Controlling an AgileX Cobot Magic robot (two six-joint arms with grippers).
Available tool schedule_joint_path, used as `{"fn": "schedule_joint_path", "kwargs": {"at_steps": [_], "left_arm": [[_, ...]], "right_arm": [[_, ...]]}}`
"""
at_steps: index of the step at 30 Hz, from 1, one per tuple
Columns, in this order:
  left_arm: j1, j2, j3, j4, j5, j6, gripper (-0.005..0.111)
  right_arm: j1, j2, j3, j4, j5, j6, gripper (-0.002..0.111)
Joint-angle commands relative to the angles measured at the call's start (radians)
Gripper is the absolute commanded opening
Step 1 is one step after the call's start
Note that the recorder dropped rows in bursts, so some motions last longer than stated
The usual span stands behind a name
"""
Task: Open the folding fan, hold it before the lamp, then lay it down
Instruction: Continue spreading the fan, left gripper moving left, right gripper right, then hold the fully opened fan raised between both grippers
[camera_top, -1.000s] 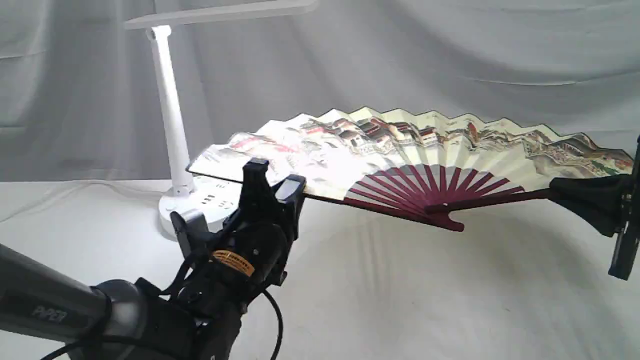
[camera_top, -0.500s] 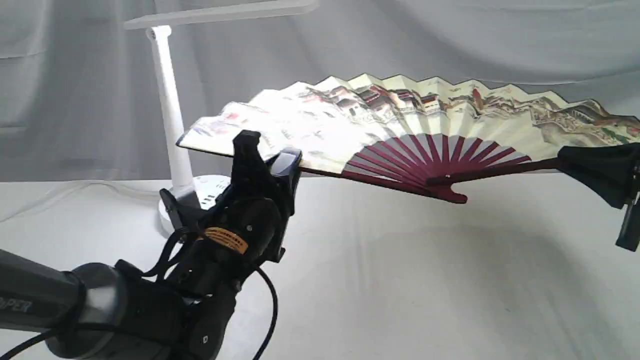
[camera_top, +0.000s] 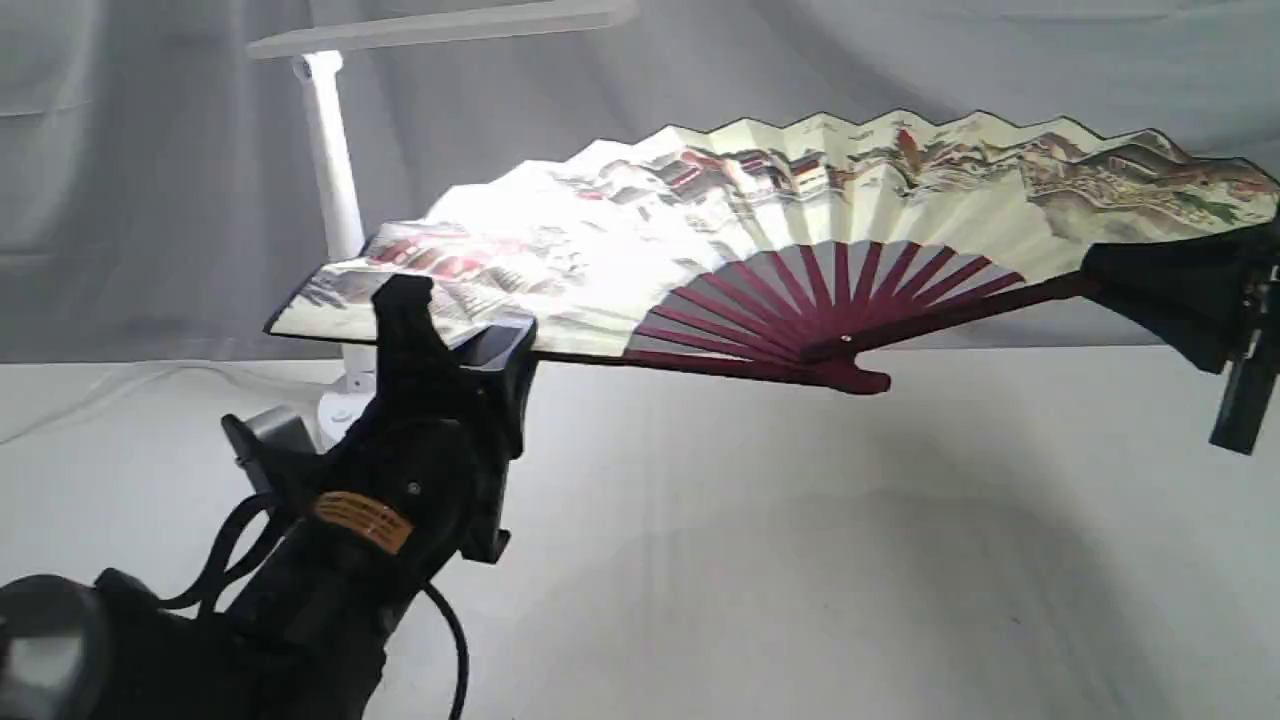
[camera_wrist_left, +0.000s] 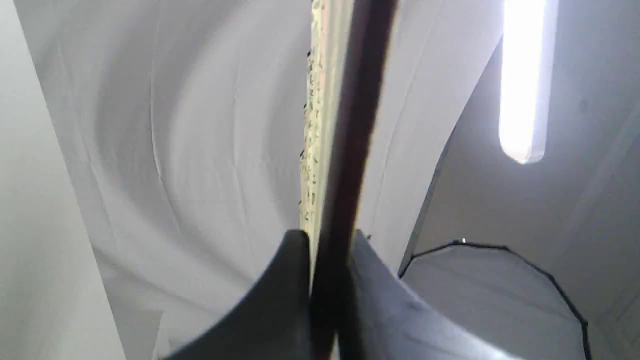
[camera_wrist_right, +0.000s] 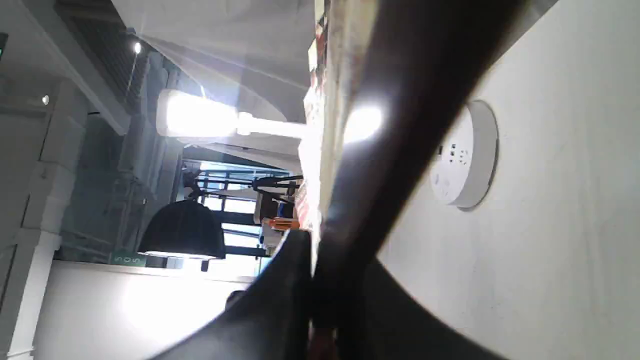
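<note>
Folding fan (camera_top: 800, 200) is spread wide above the bench (camera_top: 800, 560), its left end crossing before the lamp (camera_top: 330, 160). We pinch one outer rib in the left claw (camera_top: 455, 325) and the other in the right claw (camera_top: 1110, 285). Showing it seems underway; next we must lower both ends together.

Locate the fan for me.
Exterior view: the folding fan hangs spread open above the table, held between left gripper and right gripper, lamp behind its left end.
</note>
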Motion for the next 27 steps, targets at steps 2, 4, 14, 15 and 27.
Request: {"fn": "schedule_joint_path", "kwargs": {"at_steps": [2, 4, 14, 15, 27], "left_arm": [[0.03, -0.074, 0.056, -0.216, -0.096, -0.039, 0.0], [0.03, -0.098, 0.076, -0.234, -0.096, -0.039, 0.0], [0.03, -0.222, 0.174, -0.369, -0.096, -0.005, 0.0], [0.03, -0.23, 0.181, -0.383, -0.096, -0.003, 0.0], [0.03, -0.266, 0.208, -0.496, -0.096, 0.046, 0.0]], "right_arm": [[0.054, -0.005, 0.003, 0.05, -0.084, -0.035, 0.0], [0.092, -0.005, 0.003, 0.056, -0.084, -0.035, 0.0], [0.242, -0.005, 0.003, 0.056, -0.105, -0.043, 0.0], [0.255, -0.005, 0.003, 0.056, -0.117, -0.043, 0.0], [0.417, -0.005, 0.003, 0.056, -0.24, -0.032, 0.0]]}}
